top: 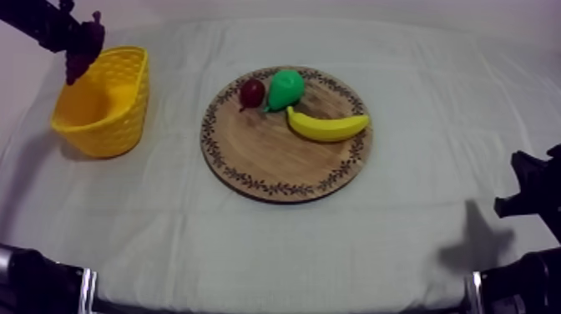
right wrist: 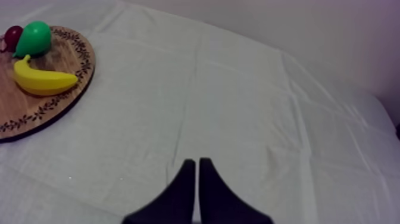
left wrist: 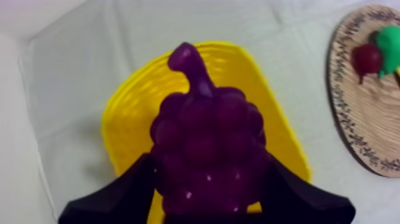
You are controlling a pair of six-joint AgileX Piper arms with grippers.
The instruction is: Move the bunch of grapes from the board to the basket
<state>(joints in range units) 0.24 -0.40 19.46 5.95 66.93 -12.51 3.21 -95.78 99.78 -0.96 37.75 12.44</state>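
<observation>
Left jaws are clamped round the bunch of grapes (top: 83,46), one black finger (left wrist: 113,196) pressed against each side, so they're spread about as wide as the bunch itself. From the left wrist camera, the grapes hang with the stem pointing away from the fingers, right above the open yellow basket (left wrist: 128,101). As far as I can tell, the bunch isn't touching the basket anywhere.

From the top camera, the left arm is up at the upper left with the grapes held over the far end of the basket. The basket sits at the left side of the surface, well apart from the wooden board (top: 275,154) in the middle.

Right jaws are closed on nothing. The two fingers (right wrist: 178,196) lie together as a narrow wedge above bare cloth (right wrist: 238,107), with the board off to one side. The right arm (top: 534,196) sits low at the right side of the surface.

On the board, the banana (top: 327,127) lies across the right part. The pear (top: 285,88) is just behind it near the far rim, and the small red fruit (top: 251,92) is right beside the pear and looks to be touching it. I can't tell whether the banana touches the pear.
</observation>
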